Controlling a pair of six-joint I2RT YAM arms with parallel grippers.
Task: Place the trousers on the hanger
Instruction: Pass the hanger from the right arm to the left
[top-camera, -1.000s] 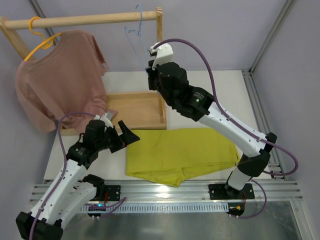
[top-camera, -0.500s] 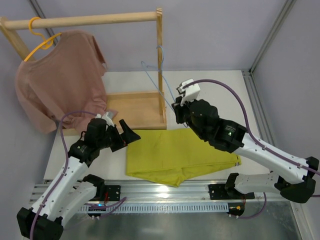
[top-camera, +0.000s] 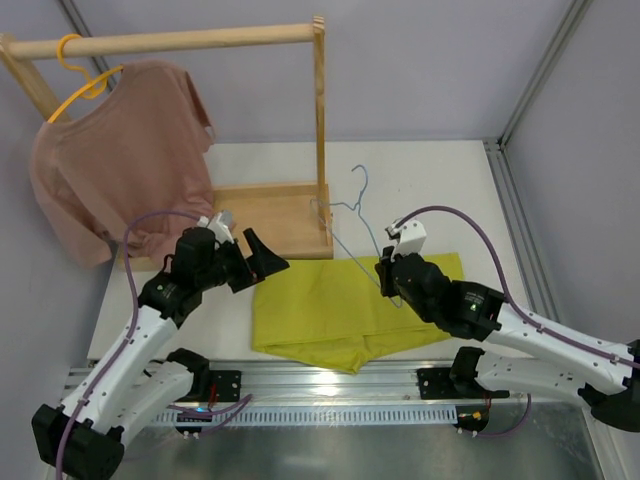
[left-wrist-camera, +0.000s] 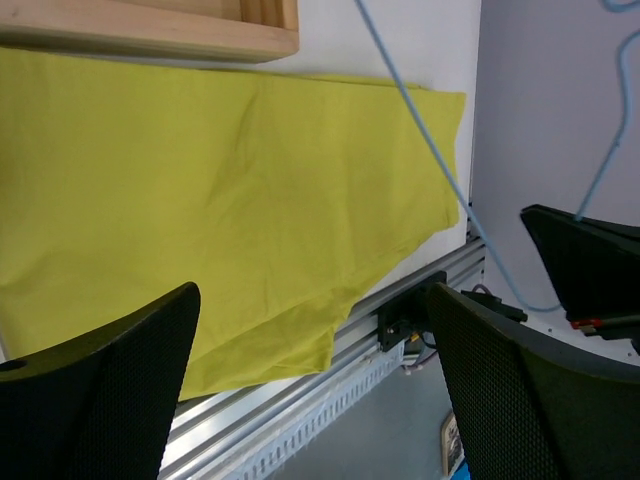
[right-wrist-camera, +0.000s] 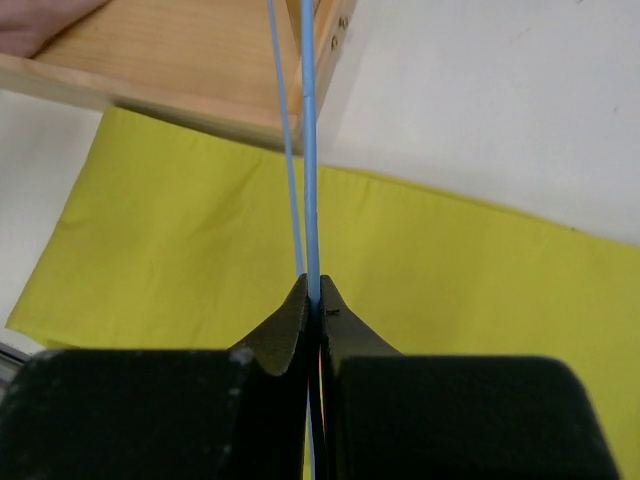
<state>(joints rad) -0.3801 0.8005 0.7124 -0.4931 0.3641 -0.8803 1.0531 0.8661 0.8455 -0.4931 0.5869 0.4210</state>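
Observation:
The yellow-green trousers (top-camera: 350, 310) lie folded flat on the white table near its front edge, also seen in the left wrist view (left-wrist-camera: 220, 200) and the right wrist view (right-wrist-camera: 200, 230). My right gripper (top-camera: 386, 274) is shut on the thin light-blue hanger (top-camera: 340, 232), some way above the trousers' right part. Its jaws (right-wrist-camera: 312, 285) pinch one wire of the hanger (right-wrist-camera: 308, 150), and the hook points up and away toward the back. My left gripper (top-camera: 262, 270) hovers open at the trousers' left top corner. Nothing lies between its wide-spread fingers (left-wrist-camera: 310, 300); the hanger (left-wrist-camera: 410, 100) crosses that view.
A wooden rack stands at the back left, with a top rod (top-camera: 170, 40), a post (top-camera: 320, 120) and a tray-like base (top-camera: 270, 220) touching the trousers' far edge. A dusty-pink shirt (top-camera: 120, 150) hangs from it on a yellow hanger. An aluminium rail (top-camera: 340, 380) runs along the front edge.
My right arm has brought the hanger down from beside the rod to some way above the trousers. My left gripper has shifted slightly right and stays open.

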